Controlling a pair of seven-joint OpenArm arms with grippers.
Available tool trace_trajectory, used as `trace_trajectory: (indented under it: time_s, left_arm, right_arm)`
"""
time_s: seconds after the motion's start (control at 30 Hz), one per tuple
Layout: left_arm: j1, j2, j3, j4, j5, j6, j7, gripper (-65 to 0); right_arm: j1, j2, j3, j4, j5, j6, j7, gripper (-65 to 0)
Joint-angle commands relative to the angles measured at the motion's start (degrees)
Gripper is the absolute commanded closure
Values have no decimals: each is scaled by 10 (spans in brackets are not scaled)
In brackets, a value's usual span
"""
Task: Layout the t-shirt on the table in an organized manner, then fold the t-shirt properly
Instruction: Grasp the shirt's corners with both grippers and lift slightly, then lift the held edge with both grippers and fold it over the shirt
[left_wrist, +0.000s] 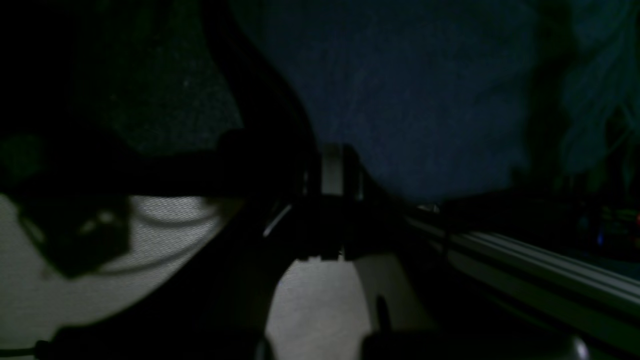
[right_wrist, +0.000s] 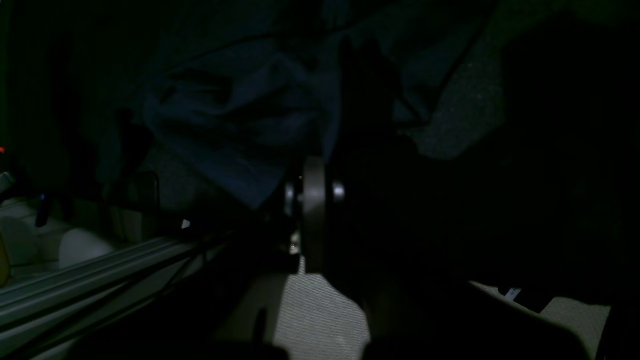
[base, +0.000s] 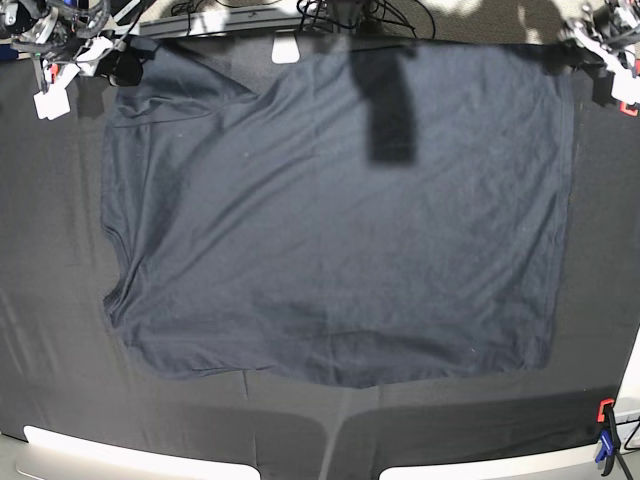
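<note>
Dark t-shirt, laid broad and nearly smooth across the middle of the black-covered surface. Near hem of the shirt slightly wavy. One sleeve rumpled at the shirt's far corner on the right arm's side.

Right fingers drawn together just beside that rumpled cloth. Left fingers likewise drawn together at the shirt's opposite far corner. Cloth pinched in either pair or not: impossible to tell from these dim wrist views.

Judged as the tail end of the laying-out step, folding not yet begun. To finish it well:

- Draw the two far corners apart and level, keeping the tension even against diagonal creases across the body.
- Tease the bunched sleeve outward until flat beside the shirt.
- Lift low and slow, given thin fabric prone to dragging and doubling over on the cloth beneath.
- Check for a true pinch of a single layer before any pull, to avoid hauling up the black cover as well.

Orange and blue clamp well beyond the shirt's near corner, out of the way.
</note>
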Motion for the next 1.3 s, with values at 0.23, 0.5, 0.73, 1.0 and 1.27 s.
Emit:
trace_trajectory:
  time_s: [0.23, 0.5, 0.73, 1.0, 1.27]
  left_arm:
    - [5, -13, -46, 6, -32, -4, -17, 0]
    - [4, -16, -131, 14, -125, -4, 5, 0]
    - [-40, -17, -131, 14, -124, -4, -4, 0]
    - [-120, -17, -126, 14, -80, -4, -29, 0]
    - [-152, -17, 2, 13, 72, -4, -191, 0]
  right_arm:
    - [-2, 23, 6, 9, 32, 7, 3, 0]
    - [6, 94, 6, 9, 137, 7, 3, 0]
    - [76, 102, 6, 9, 132, 7, 3, 0]
    - [191, 101, 5, 8, 78, 7, 9, 0]
    - [279, 101, -22, -11, 23, 7, 43, 0]
